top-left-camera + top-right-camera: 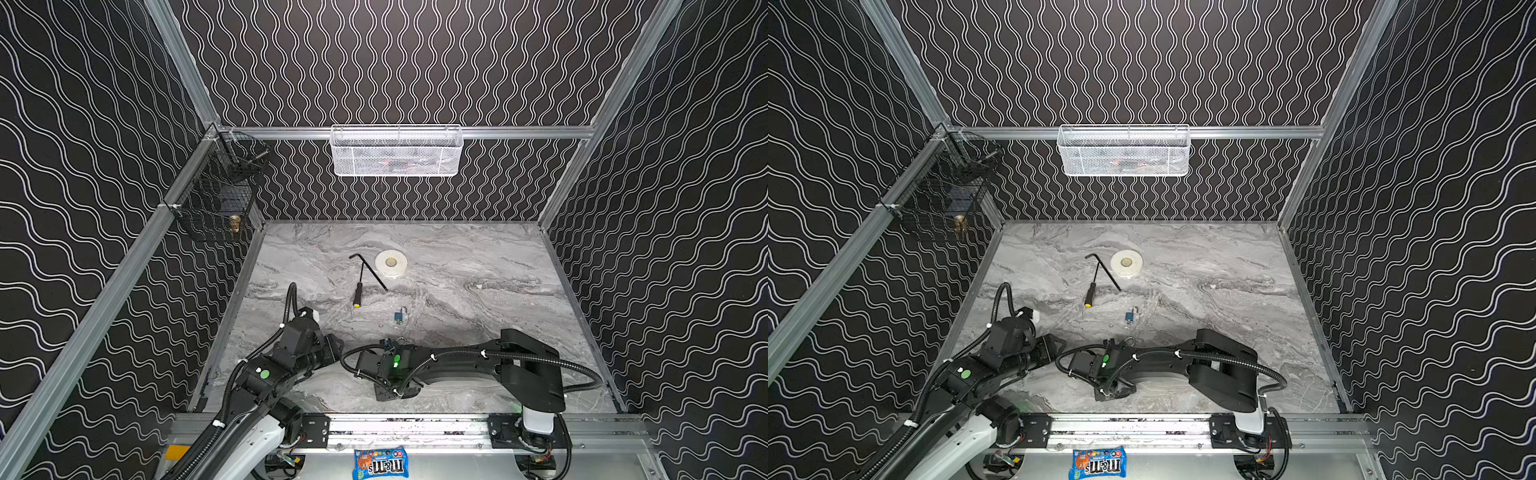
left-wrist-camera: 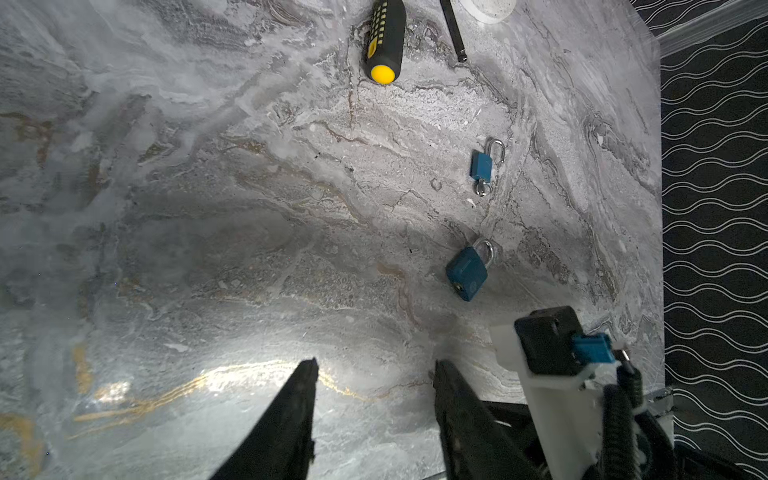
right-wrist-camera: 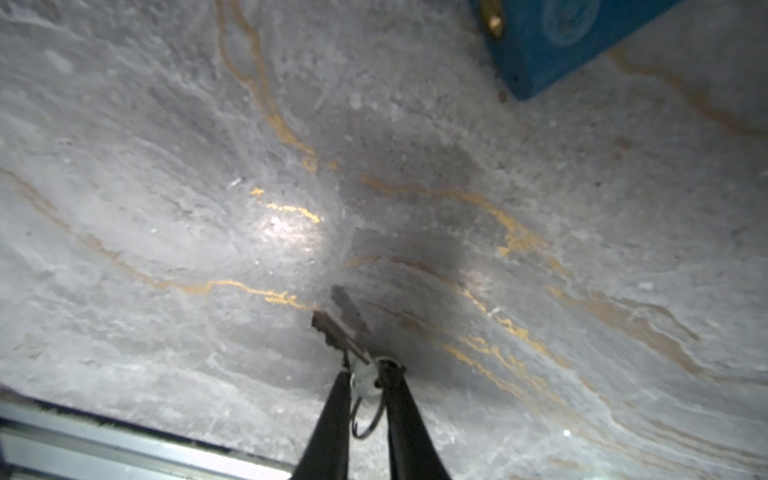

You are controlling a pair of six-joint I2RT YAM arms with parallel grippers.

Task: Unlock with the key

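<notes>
My right gripper (image 3: 365,374) is shut on the head of a key (image 3: 336,332). The key's toothed blade sticks out past the tips just above the marble table (image 3: 166,208), and a wire ring (image 3: 368,419) hangs between the fingers. A blue padlock (image 3: 552,45) lies ahead of that key, apart from it. In the left wrist view the same padlock (image 2: 466,272) lies flat with its shackle closed. My left gripper (image 2: 376,368) hovers open and empty over bare marble, left of the right wrist (image 1: 386,363). In both top views the right fingertips are hidden under the wrist.
A smaller blue padlock (image 1: 399,317) with a key in it lies farther back. Behind it are a yellow-tipped screwdriver (image 1: 358,296), a black hex key (image 1: 370,272) and a white tape roll (image 1: 390,263). Wire baskets (image 1: 396,151) hang on the walls. A candy bag (image 1: 380,463) sits outside the front rail.
</notes>
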